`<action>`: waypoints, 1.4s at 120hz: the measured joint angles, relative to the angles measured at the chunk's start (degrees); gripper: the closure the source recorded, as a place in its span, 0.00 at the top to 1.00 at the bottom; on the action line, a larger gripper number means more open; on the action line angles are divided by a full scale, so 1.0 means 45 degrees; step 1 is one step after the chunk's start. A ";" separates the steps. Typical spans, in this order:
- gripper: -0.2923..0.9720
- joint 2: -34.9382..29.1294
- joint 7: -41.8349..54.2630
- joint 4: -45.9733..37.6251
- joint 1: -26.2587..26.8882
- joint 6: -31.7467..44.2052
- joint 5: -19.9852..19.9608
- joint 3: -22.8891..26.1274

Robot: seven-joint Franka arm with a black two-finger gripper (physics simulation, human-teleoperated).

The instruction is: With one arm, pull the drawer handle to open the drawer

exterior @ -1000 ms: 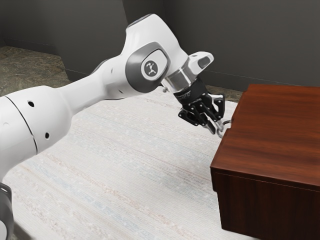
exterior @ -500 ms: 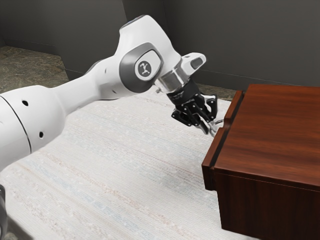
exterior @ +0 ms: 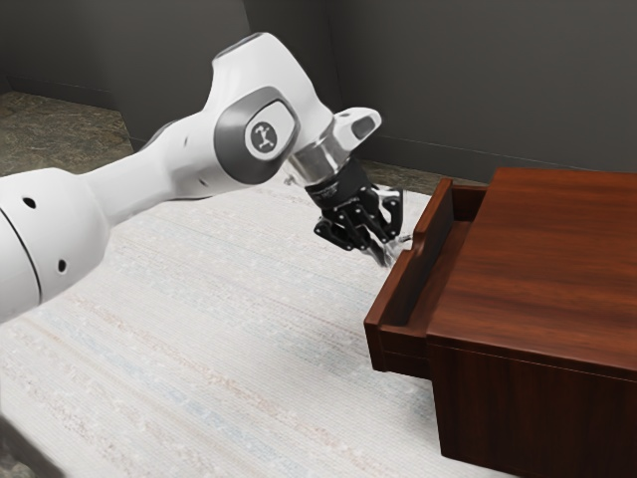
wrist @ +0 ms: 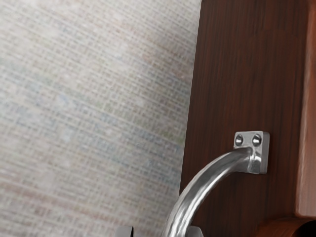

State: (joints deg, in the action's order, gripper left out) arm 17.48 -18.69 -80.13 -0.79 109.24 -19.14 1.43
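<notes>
The end effector (exterior: 386, 246) is clenched on the metal handle (wrist: 212, 174) from the rug (exterior: 219, 319) side, apparently so a straight pull slides the drawer (exterior: 410, 281), which stands partly out of the wooden cabinet (exterior: 542, 269), with more travel seemingly left.

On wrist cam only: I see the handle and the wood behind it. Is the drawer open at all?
Observer: Yes. In the exterior view the drawer sits partly out of the cabinet.
Operator: Fully out?
Observer: No, its back part is under the cabinet top.
Operator: Where's the gripper?
Observer: The gripper is at the handle, reaching in from the exterior view's left.
</notes>
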 joint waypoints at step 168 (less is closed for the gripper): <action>0.24 -0.0701 0.0210 -0.0899 0.0006 0.0176 -0.0005 -0.0838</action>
State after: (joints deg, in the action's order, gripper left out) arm 14.33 -17.74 -84.17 -0.76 110.04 -19.16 -2.34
